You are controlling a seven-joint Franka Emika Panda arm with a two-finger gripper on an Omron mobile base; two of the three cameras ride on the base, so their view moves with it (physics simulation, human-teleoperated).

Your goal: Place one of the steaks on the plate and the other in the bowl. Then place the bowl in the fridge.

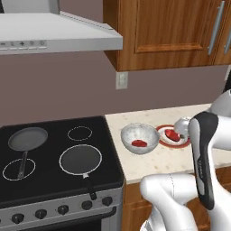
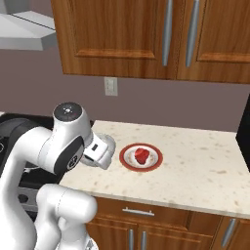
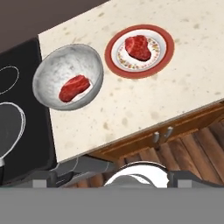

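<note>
The whitish speckled bowl [image 1: 131, 131] [image 3: 61, 65] stands on the counter just right of the stove, and one red steak [image 1: 139, 143] [image 3: 74, 88] lies in it. Right beside it is the red-rimmed plate [image 1: 160, 129] [image 2: 126, 161] [image 3: 113, 65], with the other steak [image 1: 171, 135] [image 2: 141, 155] [image 3: 138, 47] on it. My gripper [image 1: 180, 128] [image 2: 108, 152] hovers well above the counter's front edge, looking down on both dishes. It is open with nothing between its fingers. The arm hides the bowl in the right base view. The fridge is out of view.
The black stove [image 1: 54, 180] carries two dark frying pans [image 1: 28, 138] [image 1: 80, 159]. Wooden wall cabinets [image 2: 136, 34] and a range hood [image 1: 54, 36] hang overhead. Bare counter [image 2: 205, 166] stretches right of the plate to a dark upright panel [image 2: 244, 122].
</note>
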